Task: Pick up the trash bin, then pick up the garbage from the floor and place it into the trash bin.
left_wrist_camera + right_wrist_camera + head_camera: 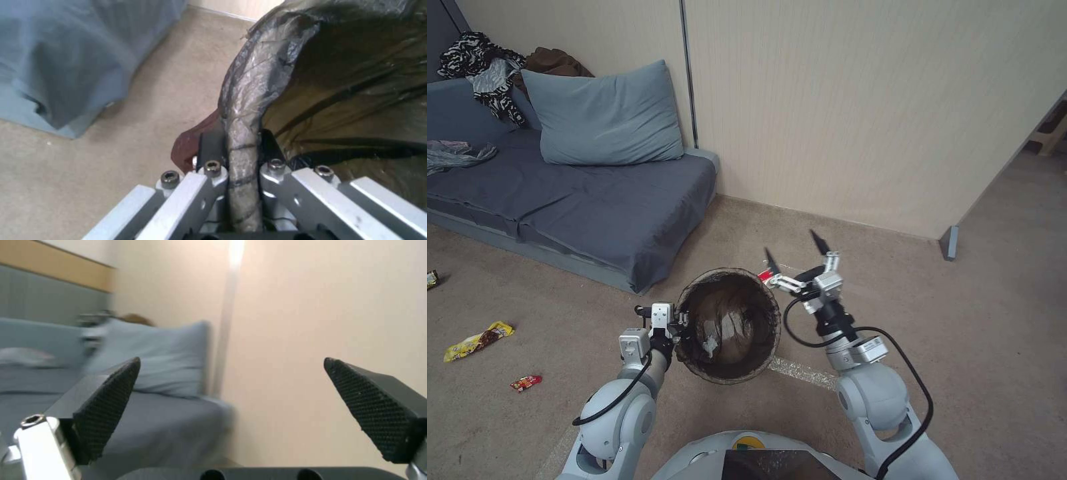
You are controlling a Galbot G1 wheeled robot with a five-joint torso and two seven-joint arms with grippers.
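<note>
- Trash bin (730, 327): round, slightly tapered, dark crinkly bag liner folded over rim. Held off the carpet in front of the sofa's near corner. Mouth faces up toward the head cam, so its long axis runs roughly along the cam's line of sight; dark inside, w/ a small pale scrap in it.
- Left gripper (682, 328): clamped on the bin's rim, on the left side. In the left wrist view the two black fingers (212, 144) pinch the liner-wrapped rim (242, 133), one outside the wall, one inside. Liner looks thin, glossy, wrinkled.
- Right gripper (796, 255): fingers wide apart, nothing between them, raised just beside the bin on the side away from the sofa. Pads (106, 406) are black, wedge-shaped, fine dotted grip texture.
- Small red-white piece (765, 275) just past the bin's rim, near the right gripper; can't tell what it is.
- Sofa (594, 207): low, grey-blue cloth cover, soft square pillow (604, 117) against the wall.
- Carpet (994, 320): beige, short pile.
- Garbage on carpet, well apart from the bin, in front of the sofa: long yellow wrapper (478, 341), flat and crinkled; small red wrapper (526, 383) near it; another dark piece (431, 279) at the view's edge.
</note>
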